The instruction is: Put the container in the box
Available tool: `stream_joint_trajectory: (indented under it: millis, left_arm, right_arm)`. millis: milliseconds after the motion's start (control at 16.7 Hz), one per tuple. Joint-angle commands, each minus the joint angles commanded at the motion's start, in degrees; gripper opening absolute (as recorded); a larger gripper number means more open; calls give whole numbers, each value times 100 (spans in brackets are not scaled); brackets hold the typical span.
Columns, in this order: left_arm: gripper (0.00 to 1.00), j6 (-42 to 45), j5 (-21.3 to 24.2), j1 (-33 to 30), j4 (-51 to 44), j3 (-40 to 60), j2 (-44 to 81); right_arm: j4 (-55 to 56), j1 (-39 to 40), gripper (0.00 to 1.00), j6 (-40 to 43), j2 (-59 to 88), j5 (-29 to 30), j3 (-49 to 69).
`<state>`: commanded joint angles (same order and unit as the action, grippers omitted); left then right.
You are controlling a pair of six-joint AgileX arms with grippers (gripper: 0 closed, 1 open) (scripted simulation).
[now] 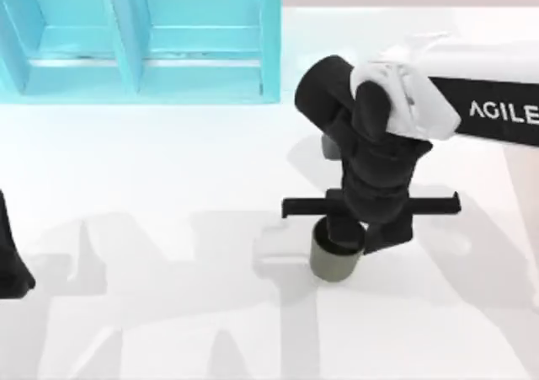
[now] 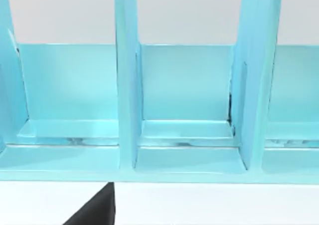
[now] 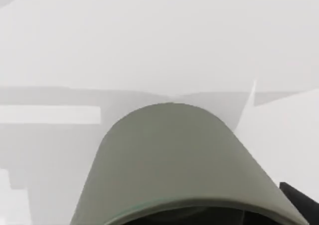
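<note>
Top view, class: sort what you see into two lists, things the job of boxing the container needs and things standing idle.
Needed for the job:
- container, upright on the table
- blue box with compartments
- right hand, down over the container

Idle:
- left arm, parked at the table's left edge

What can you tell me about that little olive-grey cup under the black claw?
The small olive-grey cylindrical container is plain, matt and handleless, with an open dark mouth. It stands upright on the white table, right of centre and apart from the turquoise compartmented box. The right gripper is directly over its rim; whether they touch is unclear.
</note>
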<state>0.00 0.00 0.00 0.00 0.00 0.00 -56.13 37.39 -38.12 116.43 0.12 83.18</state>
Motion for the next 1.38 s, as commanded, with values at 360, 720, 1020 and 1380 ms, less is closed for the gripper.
stream_joint_trajectory:
  millis: [360, 720, 1020, 1380]
  left_arm:
    - [100, 0, 0, 0, 0, 0, 0]
    - [100, 0, 0, 0, 0, 0, 0]
    - [100, 0, 0, 0, 0, 0, 0]
    - [100, 0, 0, 0, 0, 0, 0]
  right_arm:
    - [-946, -2275, 0, 2403, -289, 66, 732]
    - [-1900, -5249, 0, 5284, -773, 198, 1345]
    - [-2279, -6564, 0, 6559, -997, 202, 1517]
    - [-2293, -6645, 0, 6646, -1003, 202, 1518]
